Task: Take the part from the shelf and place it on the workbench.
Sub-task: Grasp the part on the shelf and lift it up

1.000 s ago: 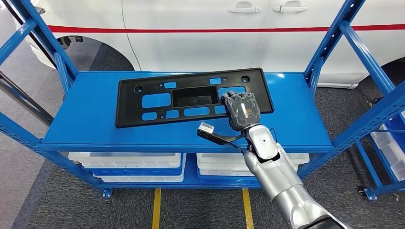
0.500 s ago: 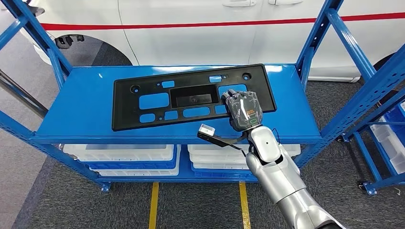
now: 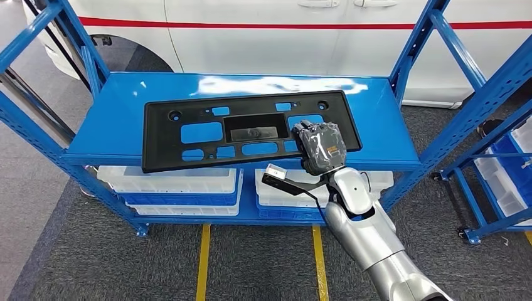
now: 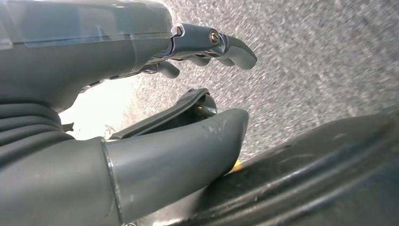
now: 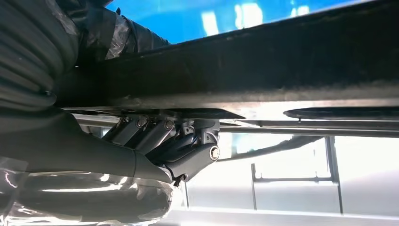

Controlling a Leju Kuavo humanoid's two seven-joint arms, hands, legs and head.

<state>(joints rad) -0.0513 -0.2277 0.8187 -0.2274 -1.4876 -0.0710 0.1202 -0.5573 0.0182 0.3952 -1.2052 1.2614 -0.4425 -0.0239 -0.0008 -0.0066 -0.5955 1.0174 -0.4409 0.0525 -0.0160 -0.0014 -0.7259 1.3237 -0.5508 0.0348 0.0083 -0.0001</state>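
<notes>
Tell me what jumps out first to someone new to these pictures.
A long black panel with cut-out holes is held up above a blue shelf, its near left corner past the front edge. The robot's right hand grips the panel's right end. Behind stands a white car with a red stripe.

White car (image 3: 301, 31) behind, grey carpet (image 3: 263, 263)

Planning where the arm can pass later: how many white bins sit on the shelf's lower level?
At least 3 visible: two white bins under the left end of the black part, another white bin beside them, partly behind the right hand. More may be hidden.
</notes>
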